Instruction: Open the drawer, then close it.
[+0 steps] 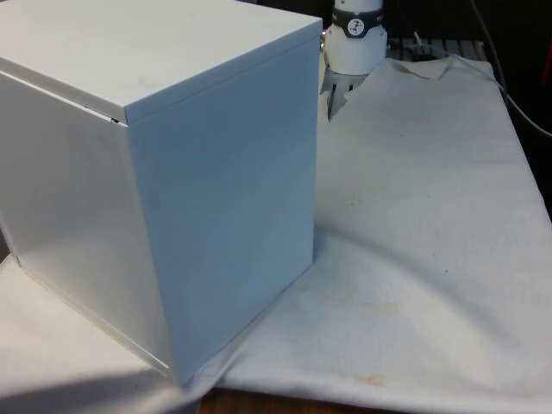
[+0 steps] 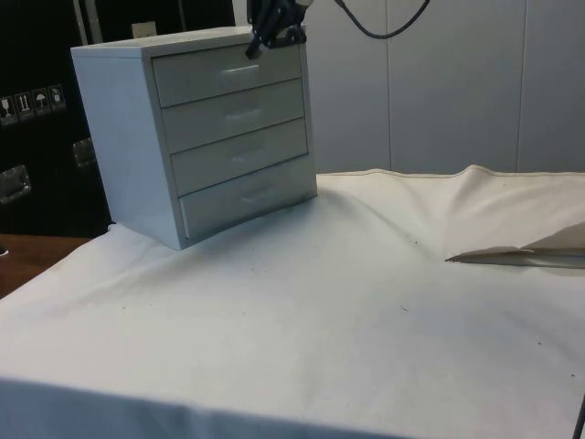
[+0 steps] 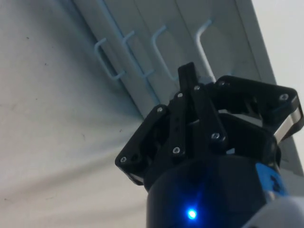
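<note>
Side view shows a white chest of drawers standing on the white cloth toward the table's far left corner as that camera sees it, with dark cabinets behind it. The chest has four drawers stacked one above the other, each with a pale bar handle, and all four fronts sit flush with the frame, so every drawer is closed. The black gripper hangs at the chest's upper front edge, its tips just in front of the top drawer, near that drawer's handle. Whether the tips touch the drawer front cannot be told from here.

From the wrist camera, the gripper points at the drawer fronts, and the four handles run in a row past it; the handle of the top drawer lies closest to the fingertips. The two fingers are pressed together into a single black point, with no gap between them and nothing held.

Across the table, the front view gives the chest's plain back and side panels, which take up the front view's left half. The gripper is hidden behind the chest, and the white arm shows just past the chest's upper far corner. The cloth lies wrinkled and faintly stained on the front view's right.
</note>
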{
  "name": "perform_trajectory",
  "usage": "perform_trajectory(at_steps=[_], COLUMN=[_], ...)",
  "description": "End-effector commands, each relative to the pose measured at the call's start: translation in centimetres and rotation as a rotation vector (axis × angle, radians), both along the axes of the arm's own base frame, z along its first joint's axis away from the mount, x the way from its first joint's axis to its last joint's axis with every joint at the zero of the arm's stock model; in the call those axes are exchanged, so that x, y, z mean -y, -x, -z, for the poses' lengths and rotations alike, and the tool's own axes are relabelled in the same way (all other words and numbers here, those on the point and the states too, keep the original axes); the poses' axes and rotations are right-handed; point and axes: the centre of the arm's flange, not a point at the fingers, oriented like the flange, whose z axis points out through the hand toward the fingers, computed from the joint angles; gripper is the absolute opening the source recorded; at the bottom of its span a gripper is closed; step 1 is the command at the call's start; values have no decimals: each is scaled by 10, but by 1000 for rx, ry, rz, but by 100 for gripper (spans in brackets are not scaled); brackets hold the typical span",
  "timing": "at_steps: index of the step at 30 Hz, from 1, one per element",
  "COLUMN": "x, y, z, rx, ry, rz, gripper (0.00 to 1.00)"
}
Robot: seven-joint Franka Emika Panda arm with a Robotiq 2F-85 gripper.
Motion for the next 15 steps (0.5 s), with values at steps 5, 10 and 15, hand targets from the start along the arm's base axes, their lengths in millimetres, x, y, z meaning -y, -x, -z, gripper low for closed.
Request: perform_trajectory(at_steps=[5, 10, 15], x=[-1, -5, -9], y=[8, 13, 19], z=[-6, -6, -6], rx=[11, 11, 11], ry=[5, -2, -11], rz=[-11, -22, -35], gripper=[0, 0, 0])
